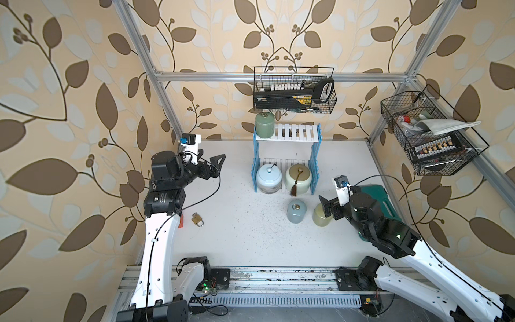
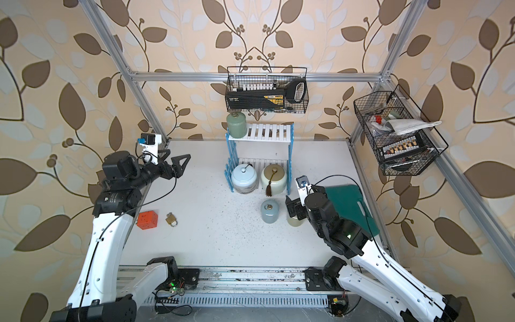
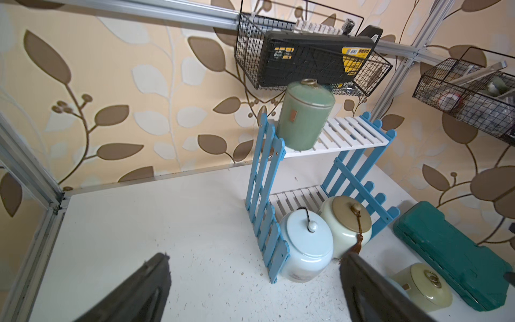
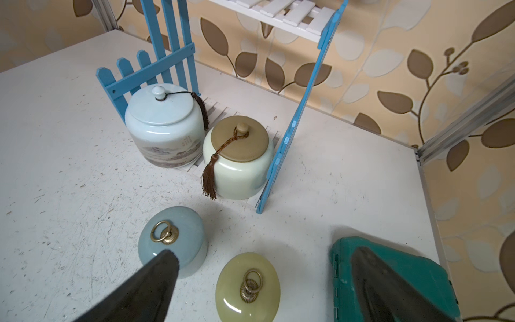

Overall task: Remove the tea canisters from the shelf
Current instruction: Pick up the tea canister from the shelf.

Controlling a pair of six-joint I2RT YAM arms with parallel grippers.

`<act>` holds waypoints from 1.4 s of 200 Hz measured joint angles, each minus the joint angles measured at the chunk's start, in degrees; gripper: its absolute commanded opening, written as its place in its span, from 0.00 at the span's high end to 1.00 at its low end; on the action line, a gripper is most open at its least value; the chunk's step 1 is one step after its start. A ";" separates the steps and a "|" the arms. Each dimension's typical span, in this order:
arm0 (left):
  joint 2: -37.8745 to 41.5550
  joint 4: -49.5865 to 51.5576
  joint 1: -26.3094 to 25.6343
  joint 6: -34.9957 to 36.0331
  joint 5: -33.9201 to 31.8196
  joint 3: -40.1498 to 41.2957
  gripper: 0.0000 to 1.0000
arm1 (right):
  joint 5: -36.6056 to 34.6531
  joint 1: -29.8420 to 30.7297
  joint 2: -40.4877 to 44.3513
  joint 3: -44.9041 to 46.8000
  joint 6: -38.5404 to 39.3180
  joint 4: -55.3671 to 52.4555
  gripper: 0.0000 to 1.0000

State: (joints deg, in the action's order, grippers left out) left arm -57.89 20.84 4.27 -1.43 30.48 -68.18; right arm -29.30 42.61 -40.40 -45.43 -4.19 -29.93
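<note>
Three tea canisters stand on the shelf (image 1: pixel 295 133) in both top views: a sage green cylinder (image 1: pixel 265 126) at the left end of the upper board, and below it a pale blue jar (image 1: pixel 269 177) beside a cream jar (image 1: pixel 298 175) with brown lid and tassel. On the table (image 1: pixel 237 237) in front, a grey-blue canister (image 1: pixel 296 212) and a yellow-green canister (image 1: pixel 319 217) stand side by side. In the left wrist view the left gripper (image 3: pixel 255 258) is spread wide and empty, left of the shelf. In the right wrist view the right gripper (image 4: pixel 266 252) is wide, holding nothing, near the ring-topped yellow-green canister.
</note>
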 measured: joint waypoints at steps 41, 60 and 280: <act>-11.26 3.13 -5.42 0.24 -2.73 -14.14 0.01 | -1.86 -0.04 1.20 2.84 0.00 0.59 0.01; -15.67 3.74 -8.20 0.50 -3.39 -18.45 0.01 | -2.40 -0.37 1.25 3.04 0.17 1.01 0.01; -53.62 6.64 -20.92 3.96 -6.16 -54.07 0.01 | -3.08 -5.16 3.02 4.92 0.90 2.97 0.01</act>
State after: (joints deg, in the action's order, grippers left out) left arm -111.50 27.49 -16.64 2.52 24.32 -122.26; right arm -32.38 37.45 -37.39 -40.51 -3.29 -26.96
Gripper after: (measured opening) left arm 0.987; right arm 0.988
